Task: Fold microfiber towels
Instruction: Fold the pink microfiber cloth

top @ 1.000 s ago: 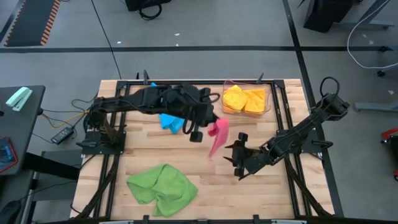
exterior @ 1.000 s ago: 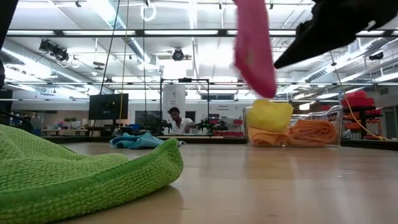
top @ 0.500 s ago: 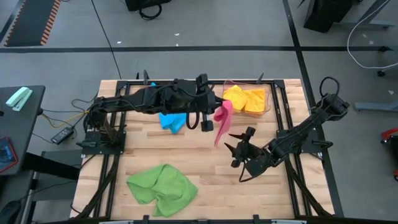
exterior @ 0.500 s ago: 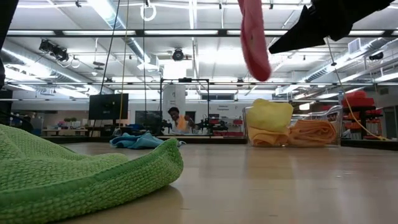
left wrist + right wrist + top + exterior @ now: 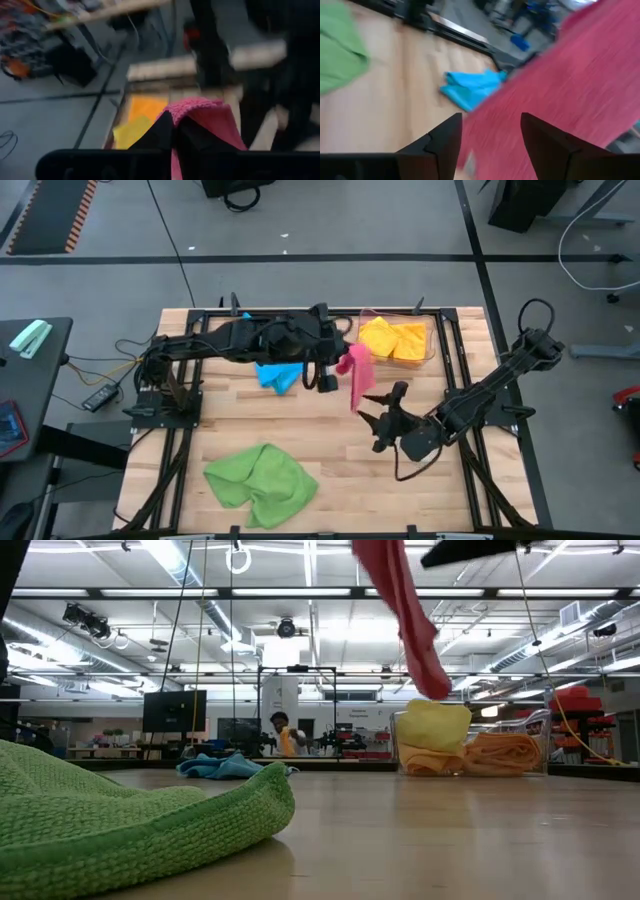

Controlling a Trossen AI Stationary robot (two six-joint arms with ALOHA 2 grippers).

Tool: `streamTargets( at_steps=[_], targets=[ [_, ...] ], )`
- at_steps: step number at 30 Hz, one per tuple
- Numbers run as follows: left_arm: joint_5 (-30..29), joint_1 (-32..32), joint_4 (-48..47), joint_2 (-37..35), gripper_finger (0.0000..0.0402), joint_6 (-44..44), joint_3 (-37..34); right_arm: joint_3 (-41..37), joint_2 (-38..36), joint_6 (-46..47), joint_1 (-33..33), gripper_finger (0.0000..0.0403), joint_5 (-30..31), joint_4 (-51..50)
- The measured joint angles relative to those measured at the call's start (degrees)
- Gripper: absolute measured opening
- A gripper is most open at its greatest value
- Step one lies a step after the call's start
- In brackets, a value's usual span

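A pink towel hangs in the air over the table's middle, with my left gripper shut on its upper end. In the low view the pink towel dangles clear of the tabletop. My right gripper stands open just right of the hanging cloth, and in its wrist view the pink towel fills the space ahead of its spread fingers. A green towel lies crumpled at the near left. A blue towel lies bunched under the left arm. My left gripper pinches the pink towel's bunched top edge between its two fingers, which come from the table's left and slant a little downward. The towel hangs slack below the fingers, clear of the table. One layer or several, I cannot tell. My right gripper stands so close to the cloth that I cannot tell whether a finger touches it.
A clear plastic bin at the far right holds a yellow towel and an orange one. Bare wood lies between the green towel and my right arm. A person stands far off in the room.
My left gripper has turned at the wrist and shifted toward the far edge. The pink towel has swung toward the far edge and still hangs free. My right gripper has risen and rolled toward the hanging cloth, its fingers still apart.
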Motion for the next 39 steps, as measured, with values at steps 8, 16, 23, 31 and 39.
streamTargets(
  at_steps=[8, 16, 23, 31, 39],
  targets=[
    [8.0, -0.1, -15.0, 2.2, 0.0007, -2.8, -0.3, 3.9, -3.5, 0.6, -3.1, 0.0211, -11.8, -1.8],
    [8.2, 0.2, -20.8, 6.1, 0.0034, -14.4, -0.3, 4.0, -2.1, 3.6, -7.2, 0.0233, -18.6, -0.4],
    [11.0, 1.3, -21.4, 6.4, 0.0014, -20.3, -0.2, 3.9, -1.2, 9.3, -10.8, 0.0280, -18.5, 1.6],
    [11.0, 1.6, -20.6, 6.3, 0.0022, -21.8, 1.8, 3.9, -0.2, 9.2, -14.7, 0.0291, -18.8, 7.3],
    [16.3, 0.8, -19.7, 6.3, 0.0011, -12.2, 1.8, 3.8, 1.4, 4.1, -15.8, 0.0288, -26.1, 5.2]
  ],
)
